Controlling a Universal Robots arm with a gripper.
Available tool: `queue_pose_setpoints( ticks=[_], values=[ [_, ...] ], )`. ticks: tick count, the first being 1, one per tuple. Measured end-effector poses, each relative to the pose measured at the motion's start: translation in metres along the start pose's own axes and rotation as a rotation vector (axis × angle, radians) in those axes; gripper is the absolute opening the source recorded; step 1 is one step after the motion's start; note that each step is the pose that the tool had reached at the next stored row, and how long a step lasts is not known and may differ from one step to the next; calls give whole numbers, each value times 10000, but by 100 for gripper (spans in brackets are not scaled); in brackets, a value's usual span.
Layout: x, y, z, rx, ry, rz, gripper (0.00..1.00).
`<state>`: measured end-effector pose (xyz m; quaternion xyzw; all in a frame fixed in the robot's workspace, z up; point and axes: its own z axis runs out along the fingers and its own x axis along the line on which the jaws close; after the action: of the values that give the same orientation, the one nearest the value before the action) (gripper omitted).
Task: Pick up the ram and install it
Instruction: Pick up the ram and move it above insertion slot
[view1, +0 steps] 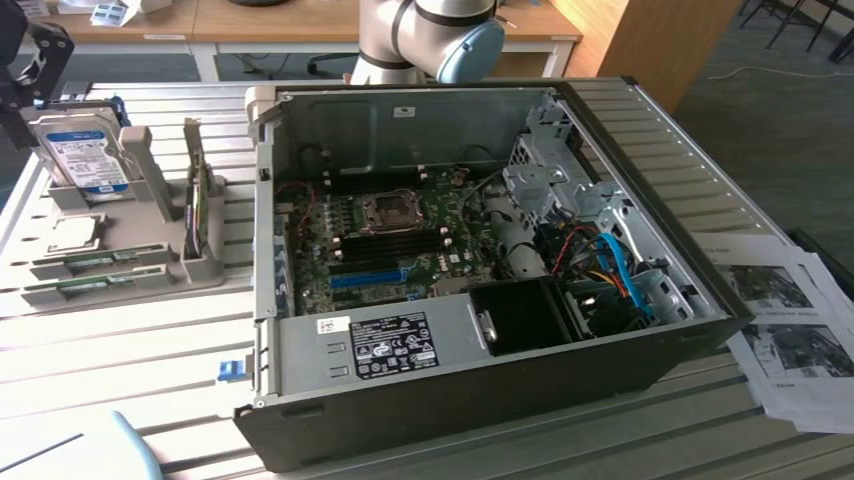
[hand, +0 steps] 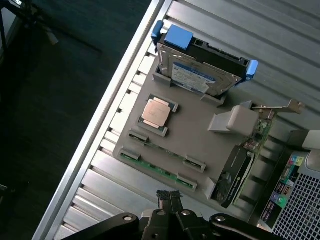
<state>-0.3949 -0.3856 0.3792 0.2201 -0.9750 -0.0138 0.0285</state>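
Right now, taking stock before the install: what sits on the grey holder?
An upright hard drive, a processor, two ram sticks side by side, an expansion card on edge. Undersides are hidden.

Matt grey plastic tray (view1: 134, 240) holding a green circuit-board ram (hand: 156, 169); bare silvery sheet-metal computer case (view1: 400, 115); ribbed pale metal desk (view1: 120, 360).

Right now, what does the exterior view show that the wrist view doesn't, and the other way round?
Exterior view: the computer case's inside, with motherboard, empty CPU socket, blue expansion slot and cables; printed sheets at the exterior view's right. Wrist view: the gripper, fingertips shut, nearest the ram sticks; dark floor past the table edge. Both: grey tray holding hard drive, processor chip, two ram sticks and an expansion card.
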Motion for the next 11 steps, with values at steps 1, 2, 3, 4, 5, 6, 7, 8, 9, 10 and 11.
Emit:
queue_pose_setpoints(
  ticks=[1, 2, 3, 4, 5, 6, 7, 8, 9, 10, 11],
  values=[
    [0, 0, 0, 5, 4, -105, 9],
    [0, 0, 0, 11, 8, -211, 9],
    [0, 0, 0, 16, 12, -317, 9],
    [0, 0, 0, 21, 17, -424, 9],
    [0, 0, 0, 27, 21, -540, 9],
    [0, 0, 0, 32, 25, -647, 9],
    [0, 0, 0, 38, 29, -755, 9],
    [0, 0, 0, 43, 34, -864, 9],
    [0, 0, 0, 49, 38, -975, 9],
    [0, 0, 0, 54, 43, -1086, 9],
    [0, 0, 0, 60, 48, -1205, 9]
  ],
)
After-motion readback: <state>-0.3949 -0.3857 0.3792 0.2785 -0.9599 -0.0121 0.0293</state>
